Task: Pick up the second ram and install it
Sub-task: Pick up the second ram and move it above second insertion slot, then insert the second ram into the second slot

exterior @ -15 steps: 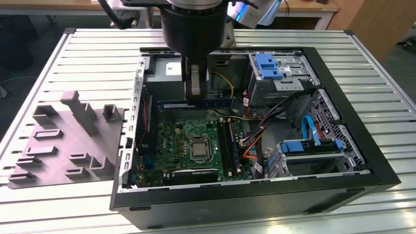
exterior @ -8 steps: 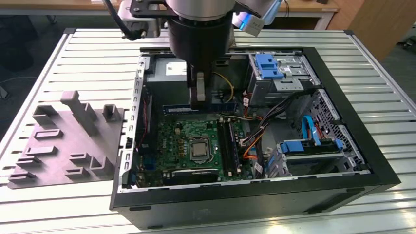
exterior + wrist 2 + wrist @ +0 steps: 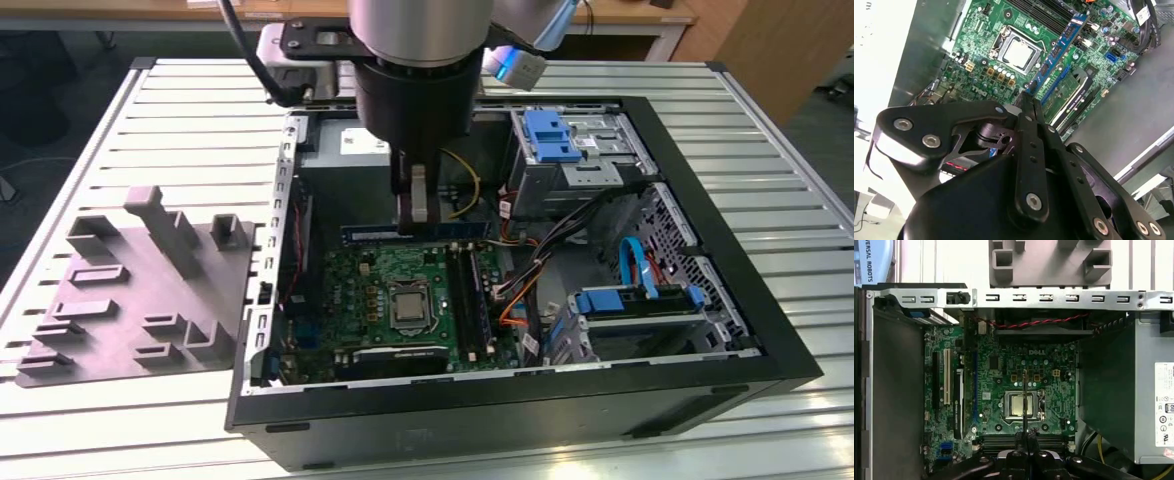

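Gripper (image 3: 418,222): inside the open computer box (image 3: 534,420); its jaws pinch the middle of the memory stick (image 3: 454,231).
Memory stick's place: over the green board (image 3: 387,270), near the grey power box (image 3: 340,150).
Pointing: standing on its thin edge, long side running across the exterior view, left to right.

second ram (image 3: 371,234) partly behind hand (image 3: 416,224), tray (image 3: 1049,271) cropped

Arm (image 3: 420,30) vertical, tool (image 3: 416,220) pointing down, pinched on the second ram (image 3: 457,230)
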Available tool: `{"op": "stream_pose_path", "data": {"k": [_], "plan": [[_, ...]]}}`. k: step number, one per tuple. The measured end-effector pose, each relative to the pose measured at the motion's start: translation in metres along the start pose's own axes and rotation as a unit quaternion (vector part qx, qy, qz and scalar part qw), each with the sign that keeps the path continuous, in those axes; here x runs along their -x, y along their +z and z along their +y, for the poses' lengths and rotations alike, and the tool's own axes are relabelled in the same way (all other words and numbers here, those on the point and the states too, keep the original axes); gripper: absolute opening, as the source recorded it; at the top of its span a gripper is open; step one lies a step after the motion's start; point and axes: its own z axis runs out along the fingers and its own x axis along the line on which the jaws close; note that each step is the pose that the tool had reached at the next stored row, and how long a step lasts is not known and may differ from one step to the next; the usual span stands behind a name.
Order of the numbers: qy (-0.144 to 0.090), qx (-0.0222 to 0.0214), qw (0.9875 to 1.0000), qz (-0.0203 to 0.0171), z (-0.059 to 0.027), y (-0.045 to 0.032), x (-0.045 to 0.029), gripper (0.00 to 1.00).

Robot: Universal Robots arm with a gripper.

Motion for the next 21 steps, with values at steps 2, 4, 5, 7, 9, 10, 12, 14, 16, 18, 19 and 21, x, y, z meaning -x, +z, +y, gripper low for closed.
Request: {"op": "stream_pose_path", "data": {"k": [2,4,5,7,9,10,12,14,16,18,19,21], "plan": [[0.000,0.0000,1.0000,0.0000,-0.0003,0.0027,-0.0003,0.12],[0.000,0.0000,1.0000,0.0001,-0.0004,0.0033,-0.0003,0.12],[0.000,0.0000,1.0000,0.0000,-0.0005,0.0034,-0.0004,0.12],[0.000,0.0000,1.0000,0.0000,-0.0006,0.0034,-0.0004,0.12],[0.000,0.0000,1.0000,0.0000,-0.0006,0.0034,-0.0003,0.12],[0.000,0.0000,1.0000,0.0000,-0.0006,0.0034,-0.0004,0.12],[0.000,0.0000,1.0000,0.0000,-0.0006,0.0035,-0.0003,0.12],[0.000,0.0000,1.0000,-0.0001,-0.0006,0.0035,-0.0003,0.12],[0.000,0.0000,1.0000,-0.0002,-0.0006,0.0035,-0.0003,0.12],[0.006,-0.0001,1.0000,-0.0002,-0.0006,0.0035,-0.0004,0.12],[0.015,-0.0003,0.9999,-0.0003,-0.0007,0.0036,-0.0004,0.12],[0.033,-0.0008,0.9994,-0.0005,-0.0007,0.0040,-0.0004,0.12]]}}
